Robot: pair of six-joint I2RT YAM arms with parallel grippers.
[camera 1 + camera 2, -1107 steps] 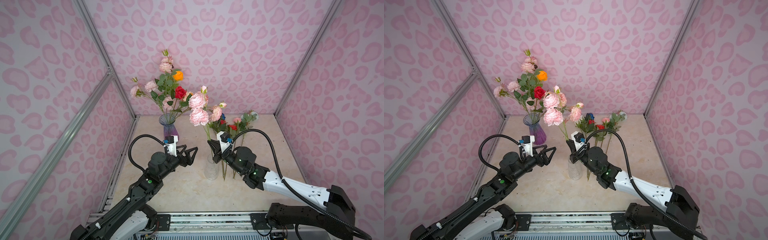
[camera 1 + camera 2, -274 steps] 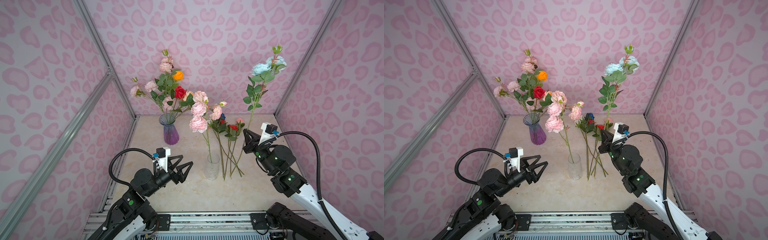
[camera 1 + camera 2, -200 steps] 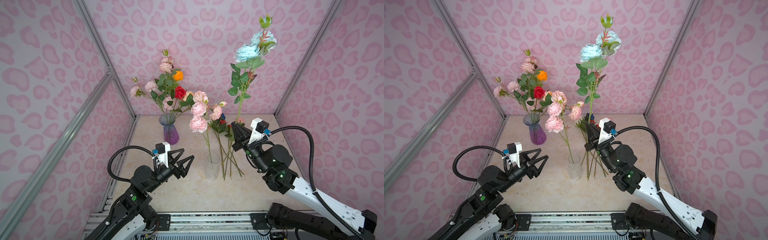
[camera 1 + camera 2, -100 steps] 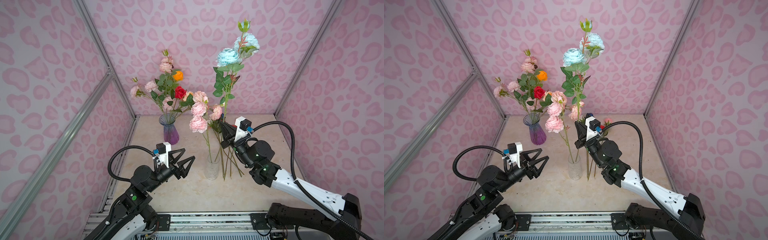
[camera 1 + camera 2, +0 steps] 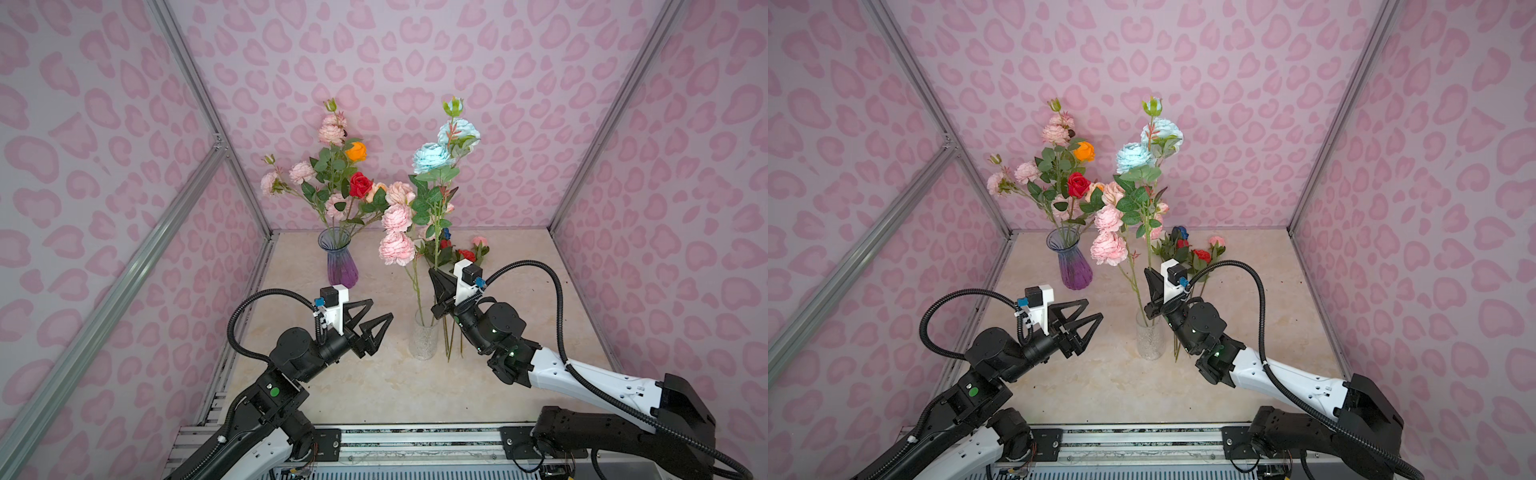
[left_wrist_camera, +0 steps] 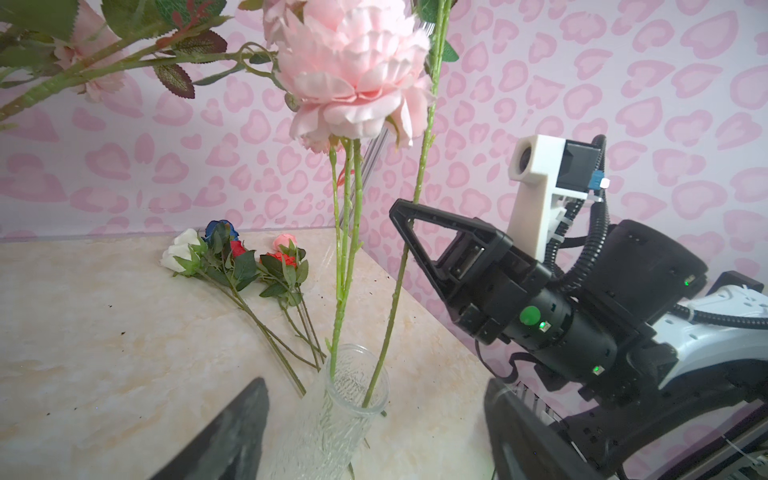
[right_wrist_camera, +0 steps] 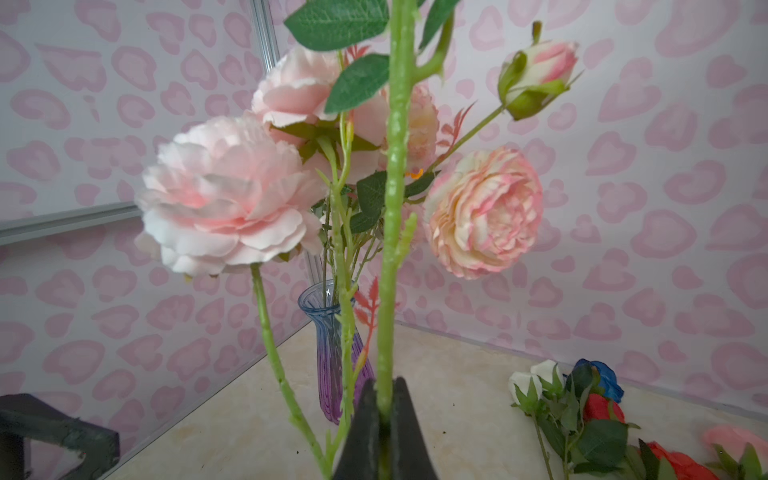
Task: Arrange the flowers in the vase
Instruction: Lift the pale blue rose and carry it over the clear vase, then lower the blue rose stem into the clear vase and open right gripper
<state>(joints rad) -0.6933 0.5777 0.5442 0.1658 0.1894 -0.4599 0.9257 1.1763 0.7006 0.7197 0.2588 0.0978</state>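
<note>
The right hand (image 5: pixel 433 275) is clenched on the green stem of the light-blue flower (image 5: pixel 431 158). The stem stands upright with its lower end inside the mouth of the clear glass vase (image 5: pixel 424 341), beside the pink peonies (image 5: pixel 397 245); how deep it reaches is hard to tell. The left hand (image 5: pixel 380 310) hangs released near that vase. Loose roses (image 6: pixel 232 257) lie on the worktop (image 5: pixel 374 386) behind it.

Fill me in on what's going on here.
The right gripper is shut on the stem of a light-blue flower, its lower end in the clear vase beside pink peonies. The left gripper hangs open and empty left of that vase. The purple vase holds a bunch; a few roses lie on the table.
</note>
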